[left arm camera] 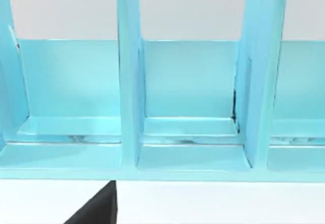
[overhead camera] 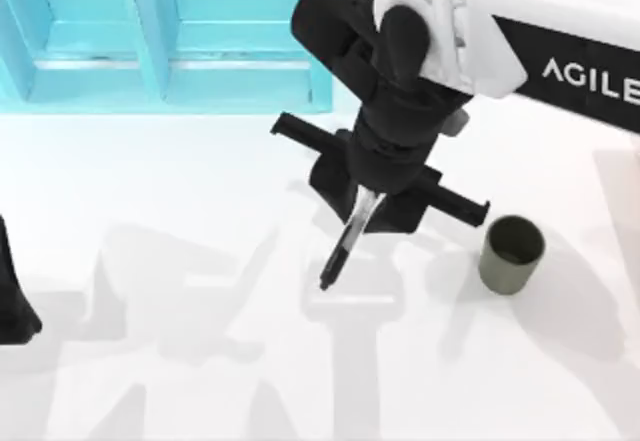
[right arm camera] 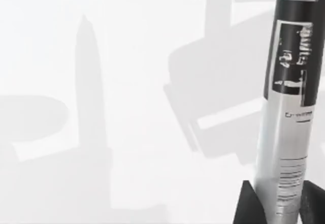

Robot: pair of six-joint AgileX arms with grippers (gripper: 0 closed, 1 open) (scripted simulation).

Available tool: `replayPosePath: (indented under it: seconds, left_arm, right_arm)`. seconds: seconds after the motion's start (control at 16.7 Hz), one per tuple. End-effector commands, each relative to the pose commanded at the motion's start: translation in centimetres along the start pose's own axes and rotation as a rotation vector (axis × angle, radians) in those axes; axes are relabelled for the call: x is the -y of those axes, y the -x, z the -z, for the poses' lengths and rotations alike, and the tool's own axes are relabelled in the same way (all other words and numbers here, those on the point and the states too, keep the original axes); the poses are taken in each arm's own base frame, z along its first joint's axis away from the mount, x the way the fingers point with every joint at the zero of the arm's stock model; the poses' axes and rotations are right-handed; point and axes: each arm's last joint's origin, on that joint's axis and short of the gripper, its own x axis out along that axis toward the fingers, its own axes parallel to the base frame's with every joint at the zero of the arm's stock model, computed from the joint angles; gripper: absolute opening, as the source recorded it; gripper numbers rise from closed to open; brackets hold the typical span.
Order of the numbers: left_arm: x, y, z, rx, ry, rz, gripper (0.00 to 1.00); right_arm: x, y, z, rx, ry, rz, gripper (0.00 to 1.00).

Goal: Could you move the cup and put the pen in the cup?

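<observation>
The olive-green cup (overhead camera: 511, 254) stands upright on the white table at the right, its mouth open upward. My right gripper (overhead camera: 366, 211) hangs over the table's middle, left of the cup, shut on the pen (overhead camera: 348, 241). The pen points down and to the left, its black tip just above the table surface. In the right wrist view the pen's white-grey barrel (right arm camera: 290, 132) with dark print rises from between the two black fingertips (right arm camera: 249, 206). My left arm (overhead camera: 12, 296) rests parked at the table's left edge.
A turquoise rack (overhead camera: 160, 36) with upright dividers runs along the back left of the table; the left wrist view faces its compartments (left arm camera: 190, 102). Bare white table lies in front of and left of the pen.
</observation>
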Motion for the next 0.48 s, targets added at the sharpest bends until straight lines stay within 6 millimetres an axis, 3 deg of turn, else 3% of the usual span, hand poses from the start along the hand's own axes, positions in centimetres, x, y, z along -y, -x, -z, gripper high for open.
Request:
replayPosePath:
  seconds: [0.24,0.48]
  left_arm:
    - [0.0,0.0,0.0,0.000,0.000,0.000,1.00]
    - [0.0,0.0,0.0,0.000,0.000,0.000,1.00]
  right_arm:
    - [0.0,0.0,0.1,0.034,0.033,-0.013,0.00]
    - [0.3,-0.7,1.5,0.234,0.216,-0.042,0.00]
